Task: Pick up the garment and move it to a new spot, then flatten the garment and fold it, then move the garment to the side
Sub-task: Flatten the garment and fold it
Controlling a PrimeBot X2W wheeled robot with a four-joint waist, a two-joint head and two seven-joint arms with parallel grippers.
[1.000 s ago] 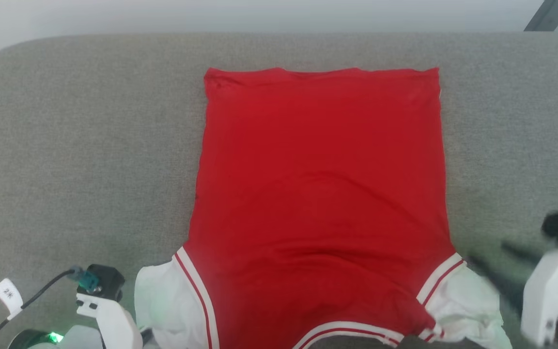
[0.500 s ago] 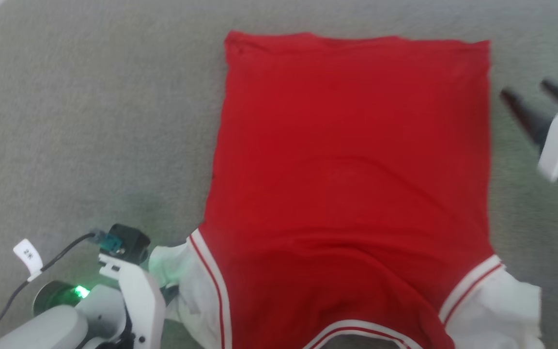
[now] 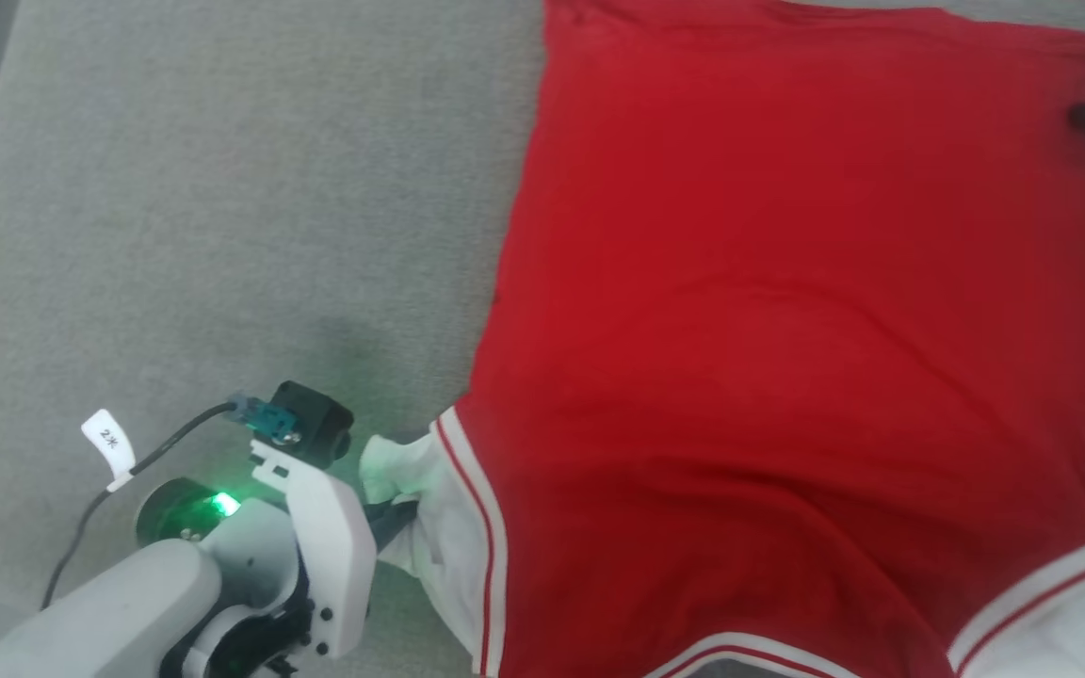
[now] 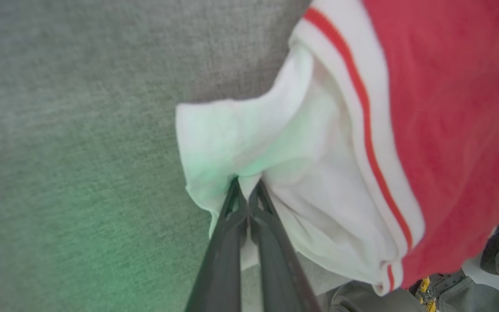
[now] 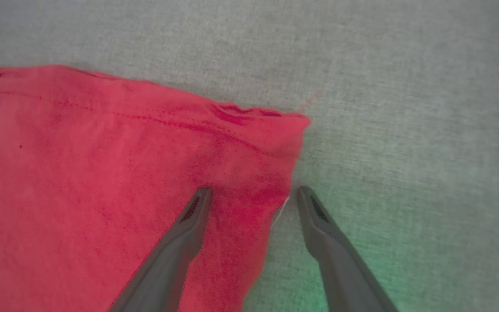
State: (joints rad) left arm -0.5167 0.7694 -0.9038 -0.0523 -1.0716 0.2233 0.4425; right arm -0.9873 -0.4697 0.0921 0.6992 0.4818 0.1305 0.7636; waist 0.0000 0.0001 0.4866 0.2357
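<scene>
Since a second earlier, the right gripper [image 5: 254,193] has been carried from beside the near sleeve [image 3: 1079,631] to the far hem corner of the small red jersey T-shirt with white sleeves [image 3: 787,330]. Nearest, the left gripper [image 4: 246,184] is pinched tight on the soft, crumpled white sleeve [image 4: 254,143], striped trim [image 4: 362,102] just to its right. Farther off, the right gripper is spread wide, nothing held: one finger [image 5: 180,242] over the rumpled hem [image 5: 249,115], the other over bare grey woven upholstery [image 5: 405,86], free room beyond.

Red garment [image 3: 787,358] with white sleeves lies flat, plain side up.
</scene>
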